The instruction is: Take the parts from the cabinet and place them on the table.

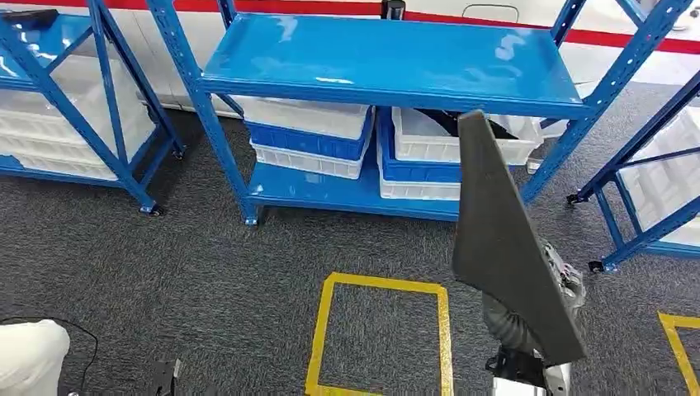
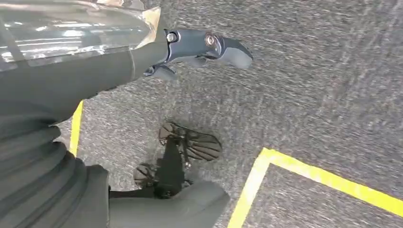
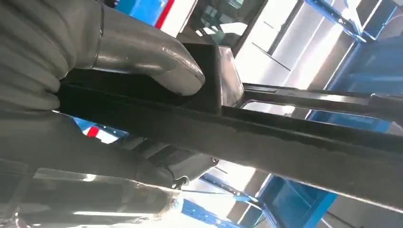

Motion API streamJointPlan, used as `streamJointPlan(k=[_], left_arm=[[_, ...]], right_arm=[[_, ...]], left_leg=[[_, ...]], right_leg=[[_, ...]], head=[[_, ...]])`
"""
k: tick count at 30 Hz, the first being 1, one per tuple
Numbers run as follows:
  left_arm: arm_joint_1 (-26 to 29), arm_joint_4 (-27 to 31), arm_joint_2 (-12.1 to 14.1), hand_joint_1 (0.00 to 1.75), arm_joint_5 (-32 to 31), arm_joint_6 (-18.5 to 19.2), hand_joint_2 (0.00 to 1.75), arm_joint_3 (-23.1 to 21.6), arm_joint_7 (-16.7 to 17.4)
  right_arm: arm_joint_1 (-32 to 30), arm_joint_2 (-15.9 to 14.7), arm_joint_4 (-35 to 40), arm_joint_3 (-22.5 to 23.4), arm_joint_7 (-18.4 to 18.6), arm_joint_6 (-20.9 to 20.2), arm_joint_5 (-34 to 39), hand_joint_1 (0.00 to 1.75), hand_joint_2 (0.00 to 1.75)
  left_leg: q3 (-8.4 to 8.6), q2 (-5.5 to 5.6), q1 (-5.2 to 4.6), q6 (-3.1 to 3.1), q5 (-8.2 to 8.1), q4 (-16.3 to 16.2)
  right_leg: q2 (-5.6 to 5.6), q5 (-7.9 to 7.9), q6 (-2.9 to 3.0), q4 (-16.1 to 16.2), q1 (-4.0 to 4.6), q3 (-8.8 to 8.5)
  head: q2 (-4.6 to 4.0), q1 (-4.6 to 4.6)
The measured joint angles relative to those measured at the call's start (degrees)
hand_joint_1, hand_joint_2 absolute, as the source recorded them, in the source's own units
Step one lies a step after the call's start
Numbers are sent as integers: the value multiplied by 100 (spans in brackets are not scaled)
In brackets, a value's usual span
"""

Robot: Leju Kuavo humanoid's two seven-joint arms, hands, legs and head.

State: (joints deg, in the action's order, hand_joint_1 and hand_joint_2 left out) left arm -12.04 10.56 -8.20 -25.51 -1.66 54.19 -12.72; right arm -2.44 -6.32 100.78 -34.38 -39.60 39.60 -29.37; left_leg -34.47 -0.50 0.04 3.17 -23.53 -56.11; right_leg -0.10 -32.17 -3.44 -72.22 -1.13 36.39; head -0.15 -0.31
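- Starting at the left of the head view, we see a blue side rack [image 1: 99, 107] with white bins, and dark carpet [image 1: 165, 272] before it; nothing there concerns the carry.
- Our left hand [image 2: 199, 50] hangs over the carpet in its wrist view, fingers wide open with nothing in them, so we keep it low and out of the way.
- In the middle stands the blue cabinet [image 1: 388, 58], with white and blue bins [image 1: 309, 136] on its lower shelf; a yellow taped square [image 1: 384, 338] marks the floor in front.
- To the right, our right hand [image 1: 561, 276] grips the dark wedge-shaped part [image 1: 503, 239], which is already clear of the cabinet and stands upright in front of it.
- In the right wrist view the thumb [image 3: 157, 61] presses on the part's edge; we judge the grip firm.
- No table is visible, so we should turn slowly, keeping the tall part from tipping or striking the cabinet's posts.
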Motion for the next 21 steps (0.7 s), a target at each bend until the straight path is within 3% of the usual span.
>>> streamJointPlan(k=[1,2,3,4,6,7,8,10,11,12,13,14,15,17,18,19,21], left_arm=[[0,2,0,0,-15,0,175,2,0],[-1,2,0,0,-22,0,175,2,0],[0,2,0,0,-24,0,175,4,0],[-3,0,0,0,-29,-2,175,4,0],[-1,0,2,0,-35,-9,175,4,-4],[6,2,4,0,-46,-17,175,4,-4],[11,0,20,0,-55,-18,175,6,-11],[18,0,11,0,-66,-18,175,6,-17],[16,0,13,0,-68,-17,175,6,-22],[15,0,20,0,-70,-18,175,6,-22],[16,0,20,0,-70,-18,175,6,-24],[17,0,20,0,-70,-18,175,6,-24],[14,0,20,0,-77,-18,175,6,-24],[4,0,22,0,-103,-7,175,6,-22],[-10,2,22,0,-127,-2,175,6,-20],[-19,2,20,0,-138,2,175,4,-17],[-13,0,22,0,-147,15,175,4,-7]], right_arm=[[1,0,0,2,0,0,-16,175,175],[3,0,0,6,0,0,-54,175,175],[9,0,0,9,7,0,-81,175,175],[8,4,2,9,11,0,-112,175,175],[3,4,2,17,35,2,-149,175,175],[3,0,0,30,50,2,-166,175,175],[13,4,0,44,76,2,-171,175,175],[28,11,0,55,92,2,-184,175,175],[29,13,0,61,96,2,-186,175,175],[29,13,0,63,101,2,-188,175,175],[28,13,-4,63,103,2,-190,175,175],[28,13,-9,66,103,2,-193,175,175],[28,13,-11,70,103,2,-199,175,175],[27,13,-9,113,92,2,-203,175,175],[23,13,-9,146,83,2,-203,175,175],[17,13,-7,192,76,4,-199,175,175],[-16,13,-4,234,42,4,-199,175,175]], left_leg=[[-76,2,2,-19,44,-26],[-132,7,1,-48,82,-64],[-186,9,-24,-82,103,-102],[-218,7,-37,-109,143,-136],[-229,5,-37,-160,218,-138],[-238,10,-34,-193,258,-133],[-292,23,4,-225,212,-172],[-445,43,24,-297,-435,-633],[-560,44,40,-330,-771,-1076],[-662,45,53,-357,-980,-1507],[-708,45,64,-375,-1038,-1837],[-632,43,73,-382,-937,-1898],[-451,42,85,-389,-763,-1719],[225,45,112,-367,-453,-795],[511,68,114,-345,-564,-316],[645,99,81,-323,-625,-83],[581,100,34,-261,-587,-124]], right_leg=[[-1,186,-52,423,0,-304],[-4,273,-55,974,-8,-672],[-1,133,6,1471,-1,-992],[18,91,63,1676,53,-1087],[19,122,107,1608,51,-962],[16,154,159,1609,46,-931],[1,223,258,1623,-68,-898],[-14,345,374,1620,-34,-814],[-17,414,383,1611,-22,-744],[-16,469,381,1606,-13,-667],[-16,520,372,1591,-10,-590],[-15,560,356,1574,-10,-513],[-15,597,341,1552,-14,-449],[-12,648,297,1501,-18,-349],[-14,668,266,1475,-17,-323],[-19,705,212,1464,12,-281],[-22,783,106,1487,-11,-266]], head=[[0,0],[0,0],[0,0],[0,-6],[0,-9],[0,-9],[0,-2],[0,-35],[0,-35],[0,-39],[0,-35],[0,-41],[0,-37],[0,-39],[0,-37],[0,-33],[0,-44]])
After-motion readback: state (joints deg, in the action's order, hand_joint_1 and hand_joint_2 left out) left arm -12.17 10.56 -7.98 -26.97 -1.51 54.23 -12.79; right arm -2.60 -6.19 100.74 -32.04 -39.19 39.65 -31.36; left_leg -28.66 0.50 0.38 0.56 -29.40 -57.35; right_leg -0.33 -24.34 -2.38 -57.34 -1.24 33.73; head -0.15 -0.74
